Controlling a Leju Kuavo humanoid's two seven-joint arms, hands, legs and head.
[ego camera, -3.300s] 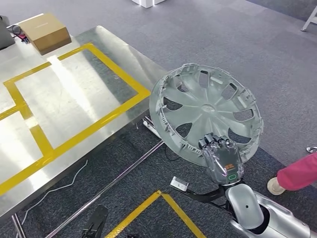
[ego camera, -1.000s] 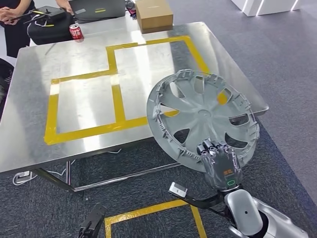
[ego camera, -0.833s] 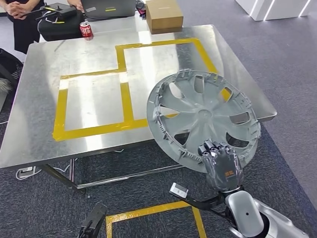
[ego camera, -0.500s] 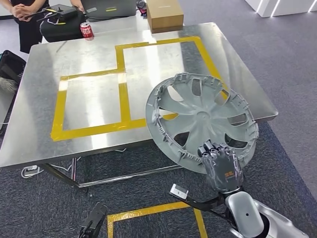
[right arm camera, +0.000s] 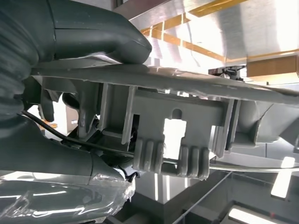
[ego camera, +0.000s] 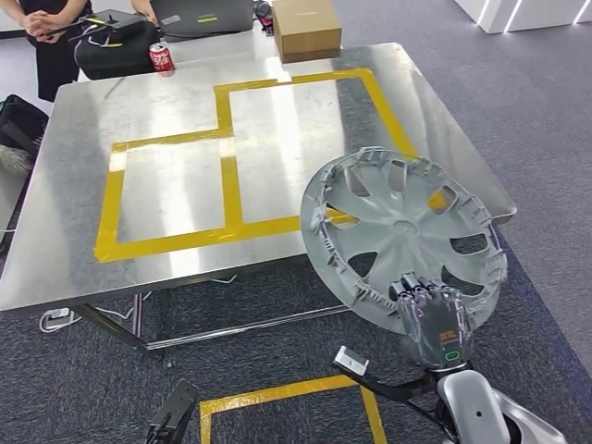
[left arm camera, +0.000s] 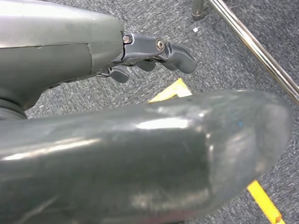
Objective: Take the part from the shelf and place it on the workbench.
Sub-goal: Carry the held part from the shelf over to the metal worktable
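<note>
Head view: wheel cover shifted right since earlier.

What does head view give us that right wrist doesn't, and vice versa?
Head view alone: the whole hubcap tilted, overlapping the near right corner of the steel workbench, plus the yellow tape squares and red can.
Right wrist alone: the hubcap's rim clips close up, with the thumb on one face of the rim.
Both: the right robot hand gripping the hubcap rim, with taped workbench beyond.
</note>
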